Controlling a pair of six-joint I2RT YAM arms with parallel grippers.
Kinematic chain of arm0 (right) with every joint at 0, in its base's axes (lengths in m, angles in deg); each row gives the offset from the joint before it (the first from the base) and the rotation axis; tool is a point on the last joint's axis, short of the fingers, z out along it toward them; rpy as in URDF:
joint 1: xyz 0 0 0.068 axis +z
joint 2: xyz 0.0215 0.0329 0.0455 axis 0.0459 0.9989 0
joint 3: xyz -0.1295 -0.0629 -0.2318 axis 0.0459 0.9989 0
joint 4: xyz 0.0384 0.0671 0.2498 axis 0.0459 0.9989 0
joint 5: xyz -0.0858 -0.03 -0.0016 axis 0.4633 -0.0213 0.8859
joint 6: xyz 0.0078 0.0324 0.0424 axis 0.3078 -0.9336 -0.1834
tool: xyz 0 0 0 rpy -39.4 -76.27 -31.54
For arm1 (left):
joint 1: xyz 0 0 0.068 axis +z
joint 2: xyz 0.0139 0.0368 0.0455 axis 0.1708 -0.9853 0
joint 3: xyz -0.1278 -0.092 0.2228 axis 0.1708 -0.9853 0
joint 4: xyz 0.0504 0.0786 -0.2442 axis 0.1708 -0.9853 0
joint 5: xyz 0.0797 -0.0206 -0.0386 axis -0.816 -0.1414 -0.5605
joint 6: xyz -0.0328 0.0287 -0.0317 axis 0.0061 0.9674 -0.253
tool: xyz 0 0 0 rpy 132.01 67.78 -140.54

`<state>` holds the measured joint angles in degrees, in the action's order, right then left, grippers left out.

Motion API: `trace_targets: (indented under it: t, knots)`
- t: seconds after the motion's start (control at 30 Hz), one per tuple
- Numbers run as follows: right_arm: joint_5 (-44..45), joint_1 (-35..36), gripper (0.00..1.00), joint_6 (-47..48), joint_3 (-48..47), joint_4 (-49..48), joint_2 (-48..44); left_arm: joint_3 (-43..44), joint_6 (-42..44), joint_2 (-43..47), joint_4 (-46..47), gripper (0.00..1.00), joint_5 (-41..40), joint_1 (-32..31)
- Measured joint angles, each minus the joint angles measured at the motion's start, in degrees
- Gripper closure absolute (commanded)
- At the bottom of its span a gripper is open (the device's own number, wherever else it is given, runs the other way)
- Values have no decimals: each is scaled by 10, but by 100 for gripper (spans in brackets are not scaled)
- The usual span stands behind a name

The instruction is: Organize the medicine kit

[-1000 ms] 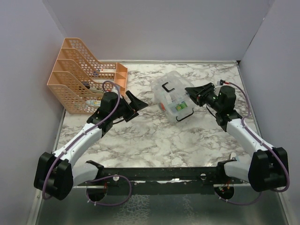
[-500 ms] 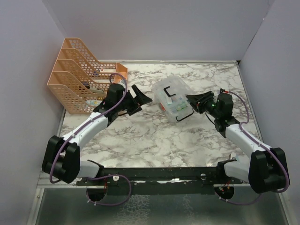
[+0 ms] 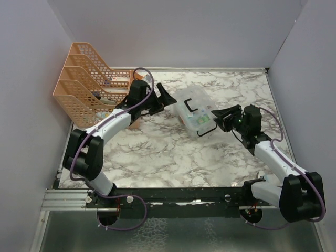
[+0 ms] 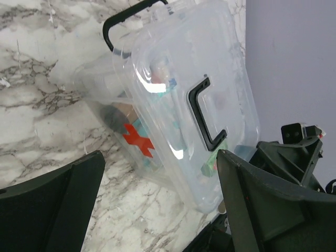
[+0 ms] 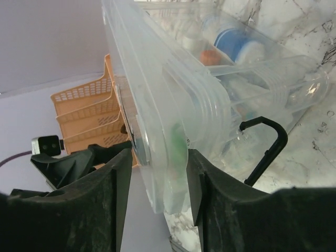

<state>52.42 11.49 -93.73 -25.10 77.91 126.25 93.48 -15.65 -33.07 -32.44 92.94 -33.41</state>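
The marble table (image 3: 173, 157) lies free nearside of the medicine kit (image 3: 193, 107); orange rack (image 3: 79, 92) blocks the far left.

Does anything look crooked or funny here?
Yes. The medicine kit sits crooked on the marble table, turned slantwise to its edges, and a black handle sticks out from its near end.

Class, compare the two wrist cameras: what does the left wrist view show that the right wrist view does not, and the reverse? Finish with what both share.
Only the left wrist view shows the red cross on the side of the clear plastic medicine box.
Only the right wrist view shows the orange mesh file rack and a blue-and-white container inside the box, whose end sits between the fingers of the right gripper.
Both show the box and the white marbled tabletop.
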Motion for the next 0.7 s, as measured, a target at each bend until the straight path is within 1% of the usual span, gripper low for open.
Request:
trace_targets:
  t: [0.13, 0.3, 0.47, 0.63, 0.7]
  knots:
    - [16, 0, 45, 8, -20, 55, -8, 65, 29, -41, -8, 9, -11, 0]
    - [41, -1, 44, 22, -42, 127, -15, 133, 85, -90, -33, 9, -24, 0]
    - [69, -1, 41, 50, -71, 194, -16, 210, 165, -143, -85, 9, -30, 0]
    - [74, -1, 35, 79, -83, 214, -16, 280, 246, -175, -132, 9, -28, 0]
    - [71, -1, 33, 94, -83, 215, -15, 308, 273, -186, -144, 7, -28, 0]
